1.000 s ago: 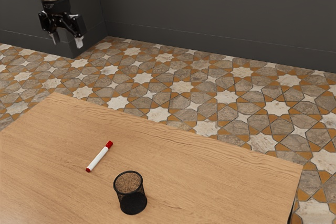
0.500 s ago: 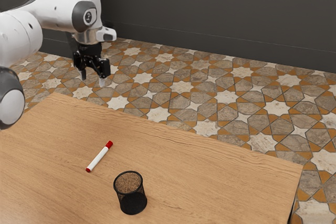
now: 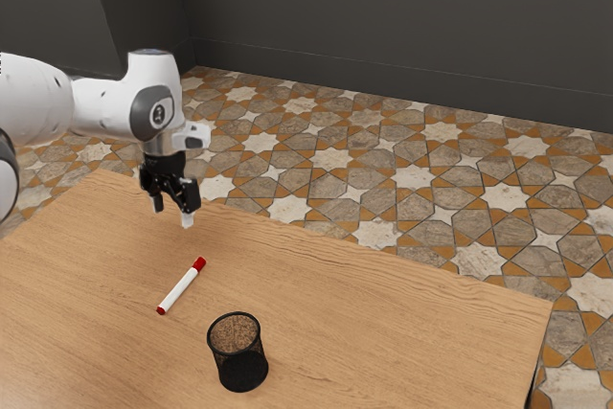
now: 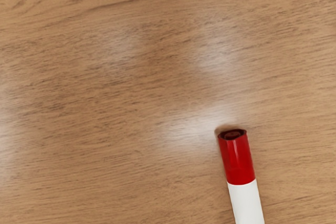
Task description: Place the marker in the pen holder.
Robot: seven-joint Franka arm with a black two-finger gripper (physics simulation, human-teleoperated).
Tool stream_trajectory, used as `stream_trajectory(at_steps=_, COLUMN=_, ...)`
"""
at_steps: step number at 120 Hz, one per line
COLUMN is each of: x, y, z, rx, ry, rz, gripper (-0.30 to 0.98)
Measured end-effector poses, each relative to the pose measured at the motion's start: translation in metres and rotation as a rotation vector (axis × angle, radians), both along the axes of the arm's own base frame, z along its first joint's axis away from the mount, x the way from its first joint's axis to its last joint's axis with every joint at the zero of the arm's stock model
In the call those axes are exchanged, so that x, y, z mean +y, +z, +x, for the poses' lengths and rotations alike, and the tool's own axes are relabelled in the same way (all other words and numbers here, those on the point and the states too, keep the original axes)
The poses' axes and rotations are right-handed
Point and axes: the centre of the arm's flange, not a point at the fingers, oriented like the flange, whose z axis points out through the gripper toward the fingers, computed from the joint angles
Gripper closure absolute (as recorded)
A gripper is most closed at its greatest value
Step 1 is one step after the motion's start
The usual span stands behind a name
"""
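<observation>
I'm lining up the pick, my gripper (image 3: 172, 213) open and empty, so next I need to centre over the marker (image 3: 180, 287) and descend around it.

An indoor room, perhaps a home or an office, though which I cannot tell; the floor of brown, orange and cream tiles in a star pattern (image 3: 414, 177) and the smooth dark grey walls (image 3: 402, 16) with a matching low skirting (image 3: 383, 81) show a finished interior; the light-brown wood-grain table (image 3: 383, 332) bears a black mesh pen holder (image 3: 242, 371) and a white marker with red ends (image 3: 180, 290), as a desk might.
</observation>
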Motion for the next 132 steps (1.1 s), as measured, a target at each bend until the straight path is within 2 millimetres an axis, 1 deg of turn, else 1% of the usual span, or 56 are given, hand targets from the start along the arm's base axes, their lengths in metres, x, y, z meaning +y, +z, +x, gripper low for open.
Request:
stream_trajectory(at_steps=18, x=-0.024, y=-0.020, z=-0.004, rx=-0.020, ry=-0.079, rz=0.016, gripper=0.03)
stream_trajectory(at_steps=27, x=-0.036, y=-0.030, z=-0.003, rx=-0.033, ry=-0.116, rz=0.023, gripper=0.03)
stream_trajectory(at_steps=35, x=-0.042, y=-0.035, z=-0.003, rx=-0.043, ry=-0.136, rz=0.025, gripper=0.03)
stream_trajectory(at_steps=46, x=-0.044, y=-0.051, z=-0.018, rx=-0.017, ry=-0.148, rz=0.016, gripper=0.03)
stream_trajectory(at_steps=55, x=-0.046, y=-0.059, z=-0.025, rx=-0.004, ry=-0.158, rz=0.011, gripper=0.03)
stream_trajectory(at_steps=63, x=-0.047, y=-0.064, z=-0.027, rx=-0.002, ry=-0.163, rz=0.008, gripper=0.03)
stream_trajectory(at_steps=78, x=-0.046, y=-0.080, z=-0.030, rx=0.000, ry=-0.146, rz=-0.008, gripper=0.03)
stream_trajectory(at_steps=109, x=-0.045, y=-0.100, z=-0.033, rx=-0.013, ry=-0.104, rz=-0.027, gripper=0.03)
stream_trajectory(at_steps=120, x=-0.045, y=-0.101, z=-0.031, rx=-0.026, ry=-0.096, rz=-0.028, gripper=0.09)
stream_trajectory(at_steps=132, x=-0.046, y=-0.101, z=-0.030, rx=-0.036, ry=-0.092, rz=-0.029, gripper=0.24)
